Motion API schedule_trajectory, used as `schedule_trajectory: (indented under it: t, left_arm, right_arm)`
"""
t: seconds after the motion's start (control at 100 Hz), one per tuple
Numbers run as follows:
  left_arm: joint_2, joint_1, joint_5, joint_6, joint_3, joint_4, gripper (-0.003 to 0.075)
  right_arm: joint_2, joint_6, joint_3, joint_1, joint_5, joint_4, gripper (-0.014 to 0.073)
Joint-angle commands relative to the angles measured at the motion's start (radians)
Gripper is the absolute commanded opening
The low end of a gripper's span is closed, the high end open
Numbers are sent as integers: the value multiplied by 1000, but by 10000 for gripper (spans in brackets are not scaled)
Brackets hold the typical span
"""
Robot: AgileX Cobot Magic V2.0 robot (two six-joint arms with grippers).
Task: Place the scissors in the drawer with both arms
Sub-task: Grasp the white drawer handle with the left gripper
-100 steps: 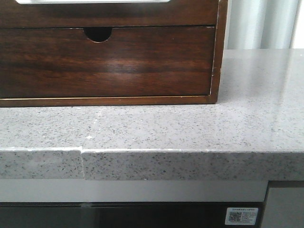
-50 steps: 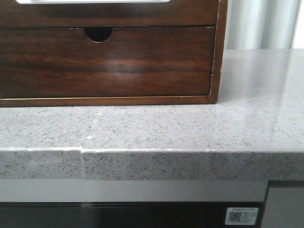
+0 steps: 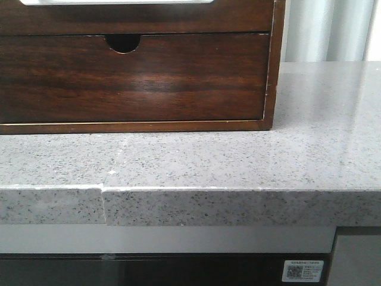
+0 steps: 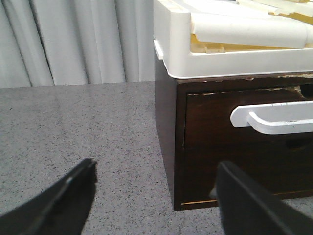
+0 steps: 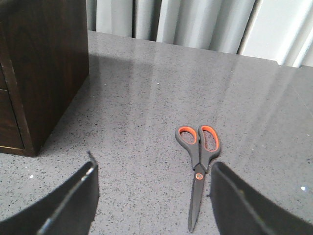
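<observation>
The scissors, dark grey with orange-lined handles, lie flat and closed on the grey speckled counter in the right wrist view. My right gripper is open and empty above the counter; the scissors lie just inside one finger. The drawer is the upper one of a dark wood cabinet, with a white area along its top edge; it looks shut. In the left wrist view it carries a white handle. My left gripper is open and empty in front of the cabinet's corner. Neither gripper shows in the front view.
A like lower drawer with a half-round notch sits under it. A white tray stands on top of the cabinet. The counter edge runs along the front. Grey curtains hang behind.
</observation>
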Motion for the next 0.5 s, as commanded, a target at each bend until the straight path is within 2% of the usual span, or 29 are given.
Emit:
schedule_trajectory:
  t: [0.0,0.23,0.38,0.49]
  left_arm:
    - [18,-5,-75,1,-29,-9,589]
    - [18,-5,-86,1,-29,-55,543]
    - [20,-5,-112,1,-21,-315,507]
    - [20,-5,-200,1,34,-528,482]
  right_arm:
    - [17,1,-36,0,-84,-20,461]
    - [17,1,-36,0,-84,-20,461]
    - [17,1,-36,0,-84,-16,461]
    - [17,1,-36,0,-84,-16,461]
